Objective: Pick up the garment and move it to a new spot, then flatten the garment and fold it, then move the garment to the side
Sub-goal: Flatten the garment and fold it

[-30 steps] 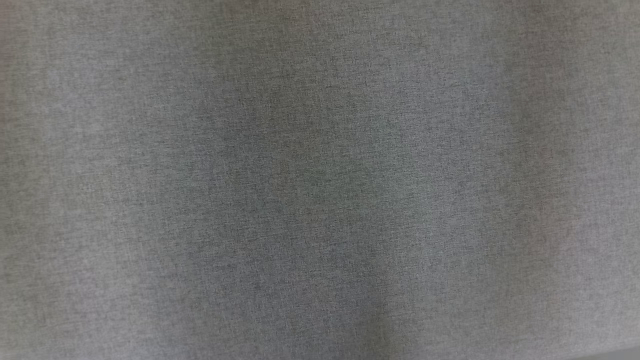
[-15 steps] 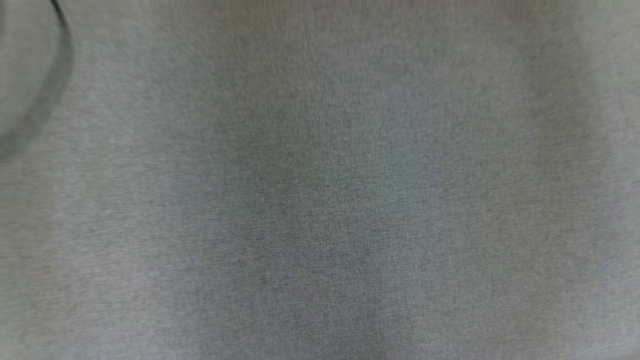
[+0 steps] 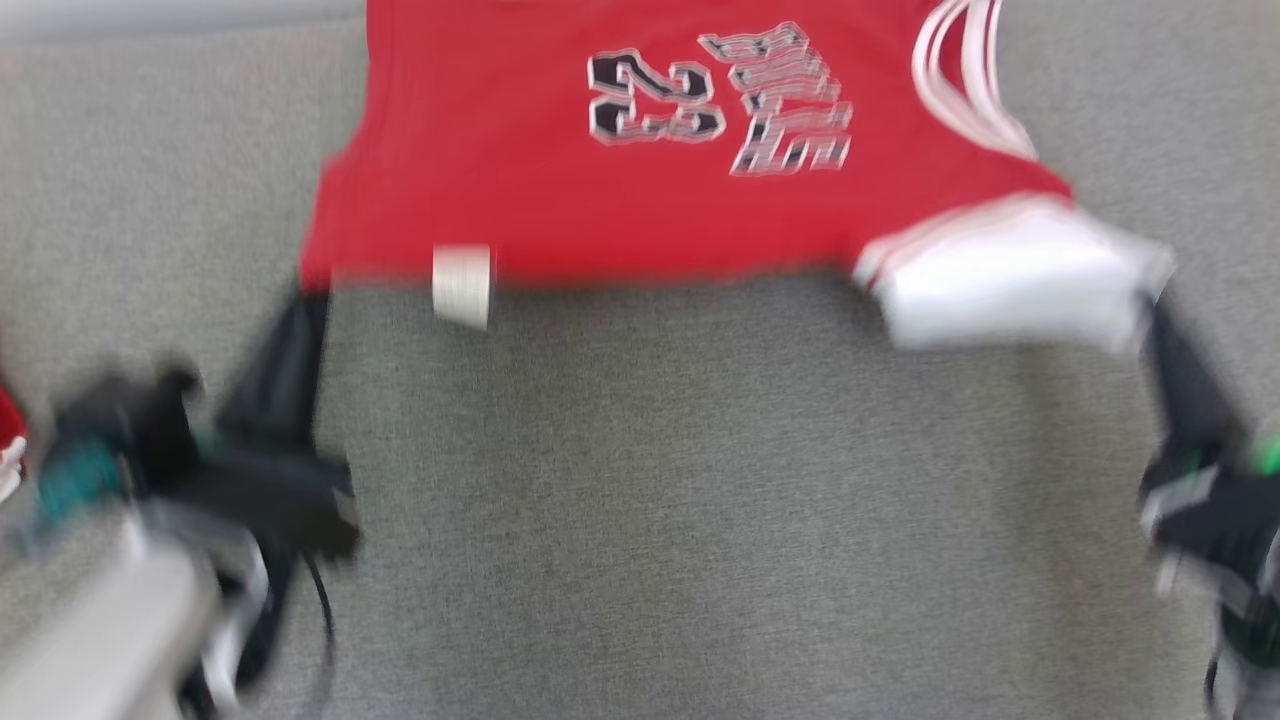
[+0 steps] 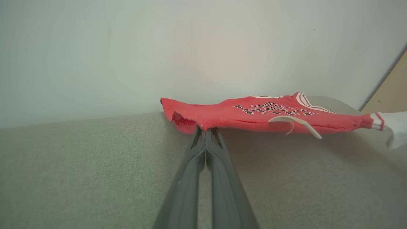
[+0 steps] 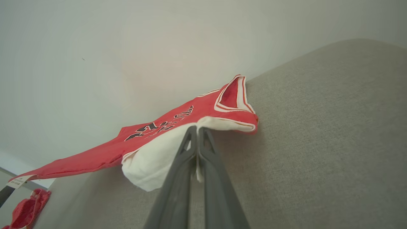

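**Now Back in Frame: Red Jersey Held Taut Between Two End Effectors**

Now the head camera, which a second ago took in nothing but grey weave, has swung to catch the work itself: the camera has moved, and so has the cloth. The red jersey (image 3: 560,170) is spread wide toward the far edge of the grey upholstered surface (image 3: 700,500), close to the pale wall (image 4: 159,47), its black-and-white lettering face up. The picture is blurred by motion.

The left end effector (image 4: 206,131) has its two dark fingers pressed together on the jersey's near left corner, pinching the red hem. The right end effector (image 5: 197,129) is likewise clamped shut, gripping the near right corner where a white panel (image 3: 1000,290) folds under the red. A white tag (image 3: 462,285) dangles from the near hem between them.

Both wrist views show that near edge raised off the surface with shadow beneath; whether the far edge rests on the fabric cannot be told.

By the look of it, the carrying step is ending and the flattening begins: the garment is stretched side to side, ready to be laid down smooth. The white panel is bunched and would likely need straightening before any fold. A second red item (image 5: 27,210) lies off to the left.
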